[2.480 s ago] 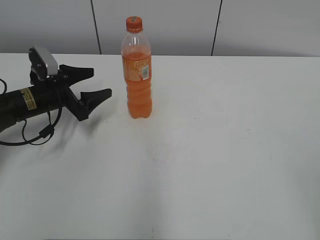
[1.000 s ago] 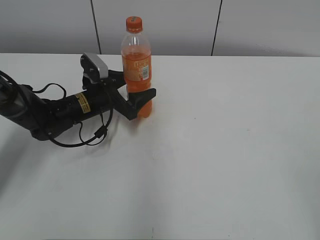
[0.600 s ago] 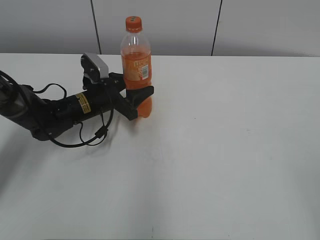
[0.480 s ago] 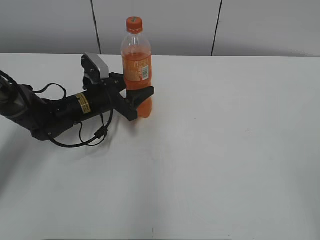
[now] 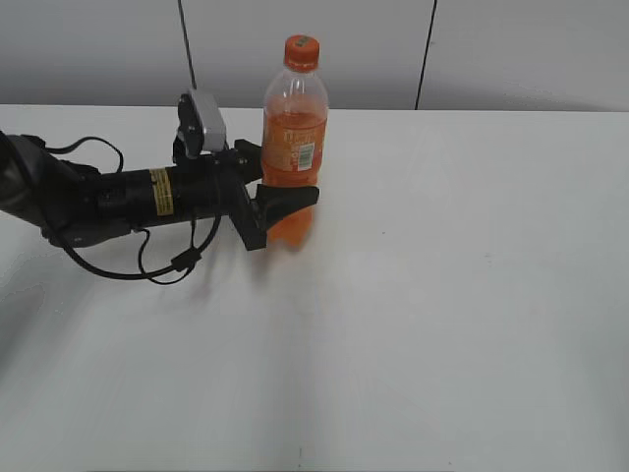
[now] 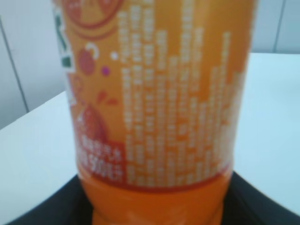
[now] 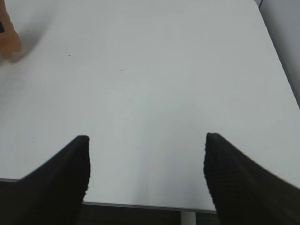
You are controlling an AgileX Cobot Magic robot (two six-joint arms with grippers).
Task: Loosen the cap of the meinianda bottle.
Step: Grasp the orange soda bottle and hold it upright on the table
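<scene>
Change: your meinianda bottle (image 5: 292, 147) and left gripper (image 5: 278, 200) now sit further right than half a second ago.
Left gripper: clamped around the bottle's lower body.
Cap (image 5: 302, 47): on the neck.
Right gripper (image 7: 146, 174): fingers spread, holding nothing.
Table (image 5: 442, 295): white.

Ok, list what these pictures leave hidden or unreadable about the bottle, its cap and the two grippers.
- Cap: seen only in the exterior view, too small to tell whether it has turned; cut off above the frame in the left wrist view.
- Bottle label print: blurred in the left wrist view.
- Left gripper: its far finger is hidden behind the bottle in the exterior view.
- Right gripper: outside the exterior view; only two finger ends show, apart, over the table.
</scene>
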